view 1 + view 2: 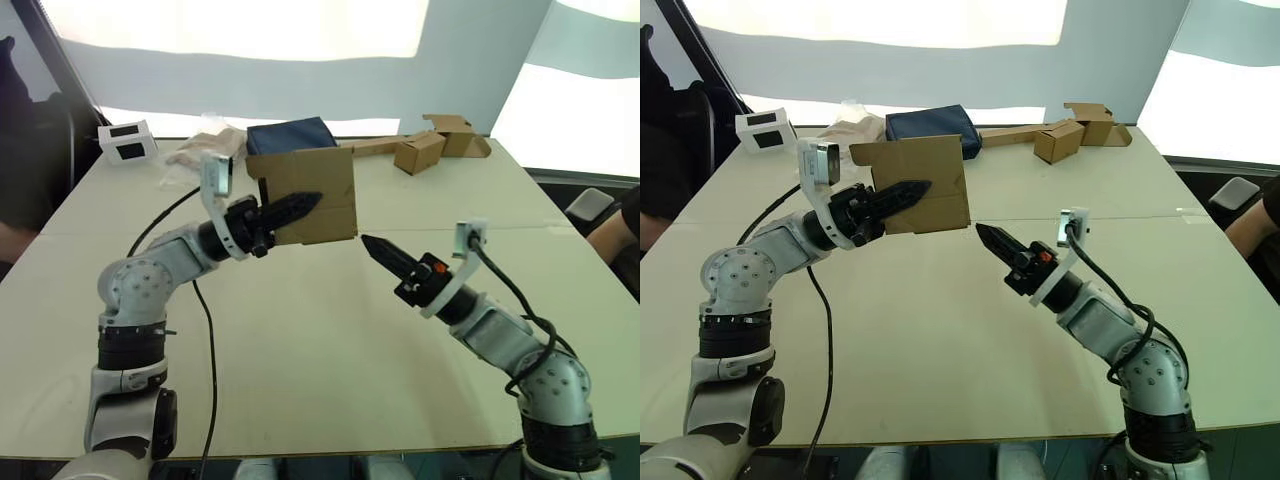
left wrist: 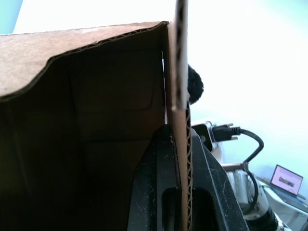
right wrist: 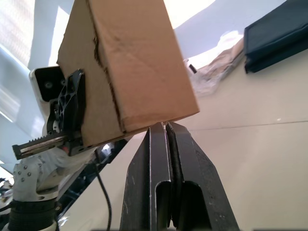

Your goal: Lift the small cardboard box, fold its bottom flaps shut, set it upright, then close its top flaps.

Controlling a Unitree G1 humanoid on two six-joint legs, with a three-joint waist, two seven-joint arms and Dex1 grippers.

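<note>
The small cardboard box (image 1: 308,196) is held in the air above the table (image 1: 320,370), left of centre, with one wall clamped by the left gripper (image 1: 290,209). The right gripper (image 1: 380,250) is placed just right of and below the box. Behind the box a dark blue bag is laid. Two boxes (image 1: 435,143) are set at the far right, a small device (image 1: 127,141) at the far left.

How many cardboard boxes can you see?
3. The small cardboard box is held up in the left gripper. Two paler boxes sit at the table's far right, with a flat strip to their left. Others may hide behind things.
</note>
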